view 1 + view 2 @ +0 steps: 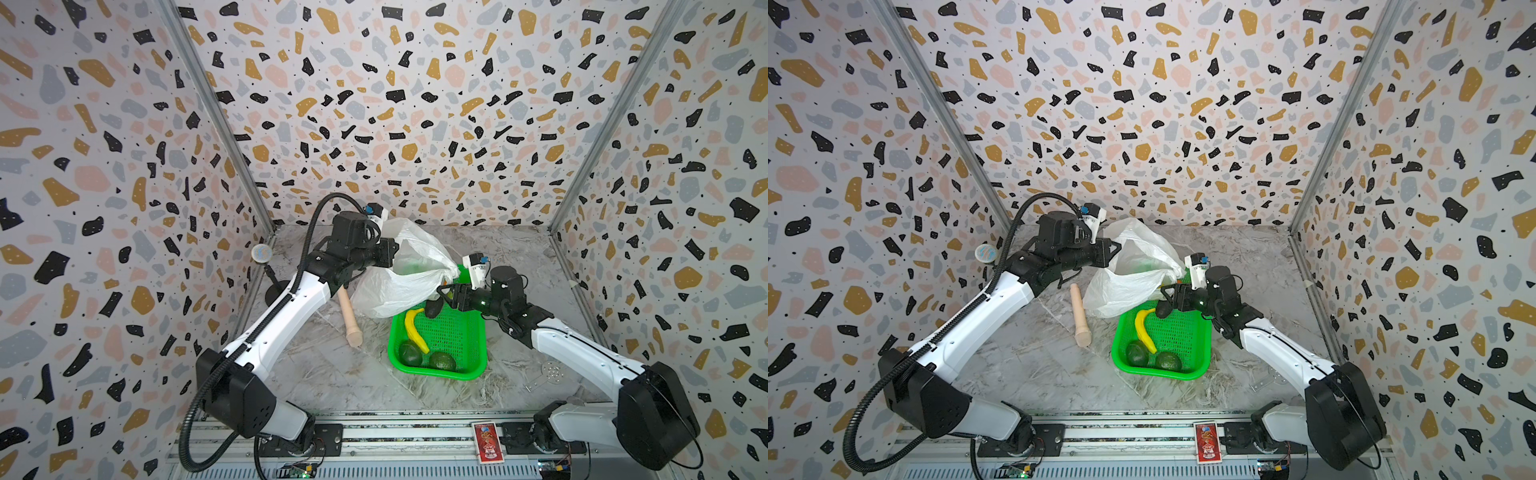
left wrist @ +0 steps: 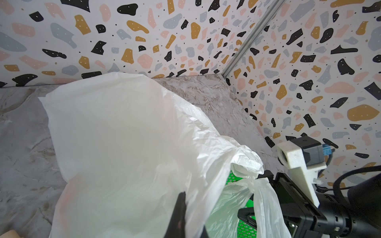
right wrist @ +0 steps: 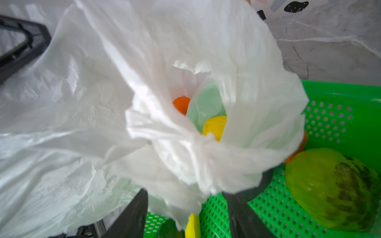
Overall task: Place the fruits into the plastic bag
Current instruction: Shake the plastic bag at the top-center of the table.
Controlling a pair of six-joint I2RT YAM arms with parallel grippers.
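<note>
My left claw (image 1: 395, 250) pinches an edge of the plastic bag (image 1: 399, 284), while my right claw (image 3: 185, 197) stands spread around its bunched handle (image 3: 208, 150).

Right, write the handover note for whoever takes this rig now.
Left claw: shut on the rim of the bag, holding it up.
Right claw: jaws apart around the bag's bunched edge, above the basket.
Left to do: an orange and a yellow fruit show inside the bag.
Done: banana, two avocados and a big green fruit, all in the basket.
</note>
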